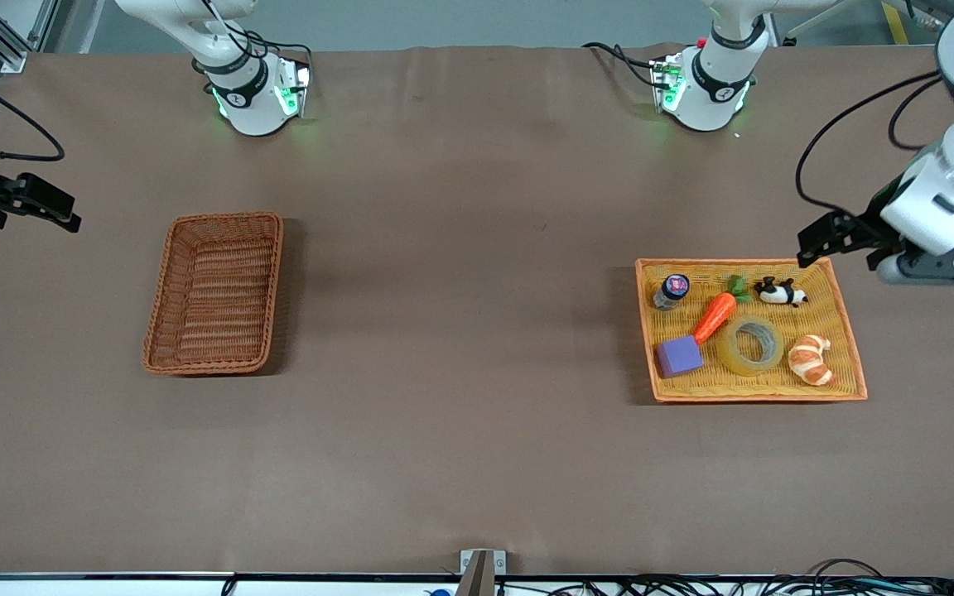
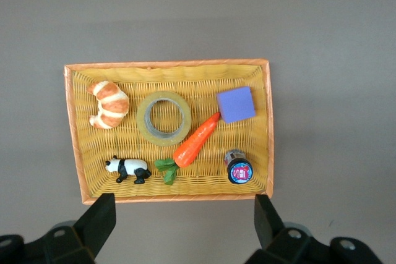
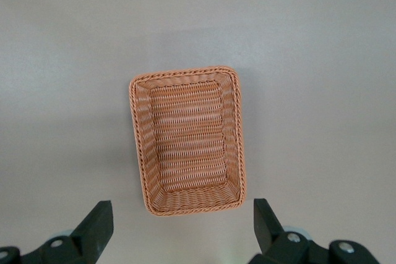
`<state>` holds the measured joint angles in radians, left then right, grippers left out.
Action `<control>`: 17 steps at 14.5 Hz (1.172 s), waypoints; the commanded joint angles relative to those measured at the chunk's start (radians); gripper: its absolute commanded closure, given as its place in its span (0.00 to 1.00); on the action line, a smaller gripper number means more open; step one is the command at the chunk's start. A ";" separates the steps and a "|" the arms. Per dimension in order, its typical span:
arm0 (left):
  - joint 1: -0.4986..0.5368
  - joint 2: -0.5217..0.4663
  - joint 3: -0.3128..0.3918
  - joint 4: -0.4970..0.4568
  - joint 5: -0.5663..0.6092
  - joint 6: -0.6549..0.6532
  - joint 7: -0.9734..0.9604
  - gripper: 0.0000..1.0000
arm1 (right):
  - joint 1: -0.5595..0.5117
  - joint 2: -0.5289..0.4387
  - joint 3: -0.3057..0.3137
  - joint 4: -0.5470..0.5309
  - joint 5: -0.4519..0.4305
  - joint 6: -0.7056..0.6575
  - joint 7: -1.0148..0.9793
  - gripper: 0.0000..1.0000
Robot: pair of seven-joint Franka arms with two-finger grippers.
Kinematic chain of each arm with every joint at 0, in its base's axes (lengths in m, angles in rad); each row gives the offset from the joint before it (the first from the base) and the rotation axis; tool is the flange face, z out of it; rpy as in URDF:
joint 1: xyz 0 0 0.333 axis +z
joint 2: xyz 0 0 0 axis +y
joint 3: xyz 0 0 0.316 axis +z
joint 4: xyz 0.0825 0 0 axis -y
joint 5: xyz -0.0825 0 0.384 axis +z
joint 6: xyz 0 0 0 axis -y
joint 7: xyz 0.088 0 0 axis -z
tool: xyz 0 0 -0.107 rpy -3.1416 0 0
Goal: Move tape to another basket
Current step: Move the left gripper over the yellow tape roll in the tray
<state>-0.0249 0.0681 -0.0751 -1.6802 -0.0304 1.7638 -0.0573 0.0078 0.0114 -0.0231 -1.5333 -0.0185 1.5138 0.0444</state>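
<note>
I see the tape (image 1: pixel 750 344) lying flat in the orange-yellow tray (image 1: pixel 851 348), between the croissant (image 1: pixel 810 359) and the carrot (image 1: pixel 714 315). My left gripper (image 1: pixel 814 242) hangs spread over the tray's edge. My right gripper (image 1: pixel 55 209) waits spread, well apart from the basket (image 1: pixel 164 290).

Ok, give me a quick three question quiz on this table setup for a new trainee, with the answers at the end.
1. True or false: the tape lies in the basket.
2. Which thing in the tray is nearest the tape on the side toward the right arm's end? A) panda B) carrot C) croissant
3. How are the fingers of the left gripper and right gripper set?

Key
1. False: the tape lies flat in the tray; nothing is in the basket.
2. B, the carrot.
3. Both open, holding nothing, each up in the air at its own end of the table.
</note>
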 commanded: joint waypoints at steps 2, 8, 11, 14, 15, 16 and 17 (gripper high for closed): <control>0.003 0.103 0.060 0.033 0.000 0.035 0.062 0.04 | -0.006 0.005 0.006 0.009 0.002 -0.006 -0.011 0.00; 0.002 0.311 0.129 0.025 0.000 0.173 0.065 0.03 | -0.006 0.007 0.006 0.009 0.002 -0.004 -0.011 0.00; 0.000 0.400 0.130 0.022 0.000 0.250 0.050 0.03 | -0.006 0.007 0.006 0.009 0.002 -0.004 -0.011 0.00; -0.001 0.466 0.130 0.014 0.000 0.321 0.050 0.04 | -0.006 0.007 0.006 0.007 0.002 -0.006 -0.011 0.00; -0.003 0.475 0.130 0.010 0.000 0.324 0.050 0.05 | -0.006 0.007 0.006 0.007 0.002 -0.006 -0.011 0.00; -0.004 0.481 0.130 -0.001 0.000 0.324 0.050 0.05 | -0.006 0.007 0.006 0.007 0.002 -0.006 -0.011 0.00; -0.003 0.495 0.130 -0.013 0.000 0.326 0.050 0.08 | -0.006 0.007 0.006 0.007 0.002 -0.006 -0.011 0.00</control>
<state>-0.0217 0.5537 0.0493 -1.6792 -0.0302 2.0822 -0.0015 0.0079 0.0130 -0.0225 -1.5336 -0.0185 1.5133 0.0444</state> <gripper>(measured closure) 0.048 0.000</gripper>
